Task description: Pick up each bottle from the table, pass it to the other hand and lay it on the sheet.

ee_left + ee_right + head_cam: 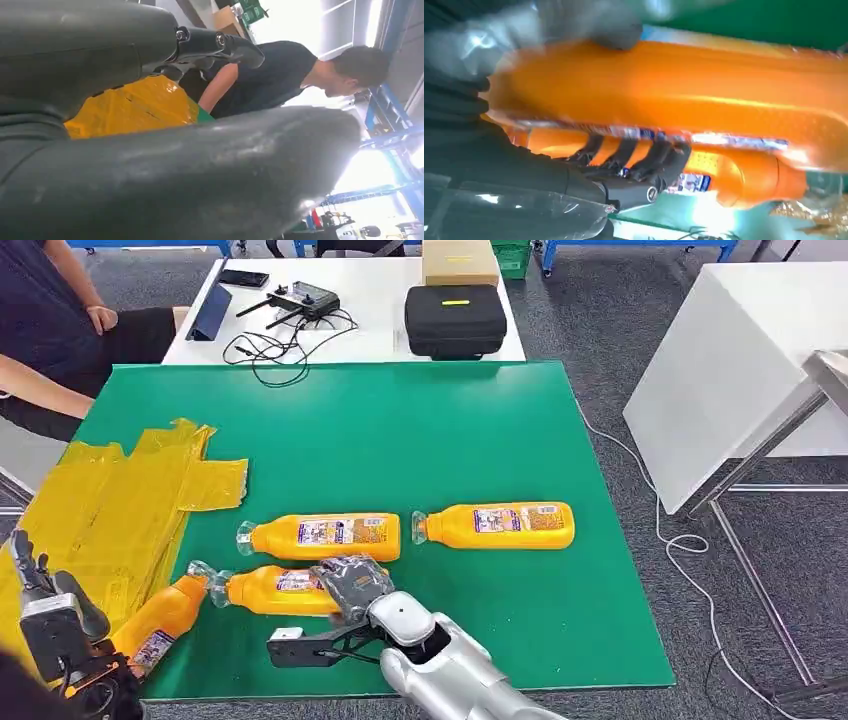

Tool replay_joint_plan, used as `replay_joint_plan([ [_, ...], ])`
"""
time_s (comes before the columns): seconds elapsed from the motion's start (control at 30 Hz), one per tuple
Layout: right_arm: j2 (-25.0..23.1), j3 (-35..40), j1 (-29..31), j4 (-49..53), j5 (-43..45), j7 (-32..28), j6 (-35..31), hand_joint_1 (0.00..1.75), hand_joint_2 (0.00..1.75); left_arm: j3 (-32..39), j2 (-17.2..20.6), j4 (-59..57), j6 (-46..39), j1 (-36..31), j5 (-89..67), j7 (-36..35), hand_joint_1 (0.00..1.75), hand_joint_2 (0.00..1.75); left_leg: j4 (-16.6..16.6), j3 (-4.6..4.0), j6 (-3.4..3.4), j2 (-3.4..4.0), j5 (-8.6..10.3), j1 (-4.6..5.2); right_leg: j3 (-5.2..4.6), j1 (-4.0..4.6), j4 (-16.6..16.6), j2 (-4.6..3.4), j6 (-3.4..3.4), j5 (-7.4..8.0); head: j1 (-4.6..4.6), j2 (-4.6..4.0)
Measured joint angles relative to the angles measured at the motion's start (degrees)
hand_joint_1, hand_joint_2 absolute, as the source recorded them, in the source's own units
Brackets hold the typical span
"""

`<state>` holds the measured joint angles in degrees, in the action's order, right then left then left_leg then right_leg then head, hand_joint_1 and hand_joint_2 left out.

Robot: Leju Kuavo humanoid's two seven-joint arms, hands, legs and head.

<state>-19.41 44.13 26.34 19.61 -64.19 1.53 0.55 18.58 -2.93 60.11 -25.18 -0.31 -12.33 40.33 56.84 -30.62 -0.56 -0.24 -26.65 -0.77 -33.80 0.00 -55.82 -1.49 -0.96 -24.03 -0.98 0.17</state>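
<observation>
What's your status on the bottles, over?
Right hand gripping the nearest bottle on the green table. Left hand open by the yellow sheet. One bottle on the sheet's edge, two more waiting. Nothing blocking.

Right hand (pixel 352 585): wrapped around a lying bottle (pixel 270 590)
Left hand (pixel 45 610): above the yellow sheet (pixel 110 510), fingers apart

No lettering is legible. Each orange bottle (pixel 325 537) (pixel 500 525) (pixel 275 590) (pixel 158 625) carries a printed label in blue, white and red, too small and blurred to make out. The black case (pixel 455 320) bears a yellow strip without readable characters.
</observation>
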Motion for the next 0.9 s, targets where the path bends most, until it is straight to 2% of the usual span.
replay_joint_plan([
  [0.5,-0.1,0.0,0.6,-1.6,-0.4,1.7,4.4,0.02,1.75,-1.7,0.5,0.0,-0.5,-0.6,2.2,0.0,0.0,0.0,0.0,0.02,0.0,0.01,0.0,0.01,0.06,-0.01,0.0,0.0,0.0,0.0,0.0,0.0],
  [0.53,-0.2,0.0,0.7,-1.7,-0.4,1.8,4.9,1.66,1.75,-1.9,0.6,0.0,-0.5,-0.7,2.4,0.0,0.0,0.0,0.0,0.04,0.0,0.01,0.0,0.01,0.08,-0.01,0.0,0.0,0.0,0.0,0.0,0.0],
  [0.57,-0.2,0.0,0.8,-1.8,-0.4,1.9,5.4,1.75,1.75,-2.1,0.7,0.0,-0.6,-0.9,2.8,0.0,0.0,0.0,0.0,0.05,0.0,0.01,0.0,0.01,0.09,-0.01,0.0,0.0,0.0,0.0,0.0,0.0],
  [0.77,-0.3,0.0,1.4,-2.0,1.6,1.9,5.8,1.75,1.75,-3.1,1.3,0.0,-1.3,-1.0,4.1,0.0,0.0,0.0,0.0,0.09,0.0,0.01,0.0,0.01,0.13,-0.01,0.0,0.0,0.0,0.0,-0.02,0.0],
  [0.9,-0.3,-2.0,1.6,-2.0,5.8,-1.9,4.0,1.75,1.75,-3.5,1.8,-0.1,-1.2,-1.0,4.6,0.0,0.0,0.0,0.0,0.06,0.0,0.0,0.0,0.01,0.12,-0.01,0.0,0.0,0.0,0.0,0.02,0.0],
])
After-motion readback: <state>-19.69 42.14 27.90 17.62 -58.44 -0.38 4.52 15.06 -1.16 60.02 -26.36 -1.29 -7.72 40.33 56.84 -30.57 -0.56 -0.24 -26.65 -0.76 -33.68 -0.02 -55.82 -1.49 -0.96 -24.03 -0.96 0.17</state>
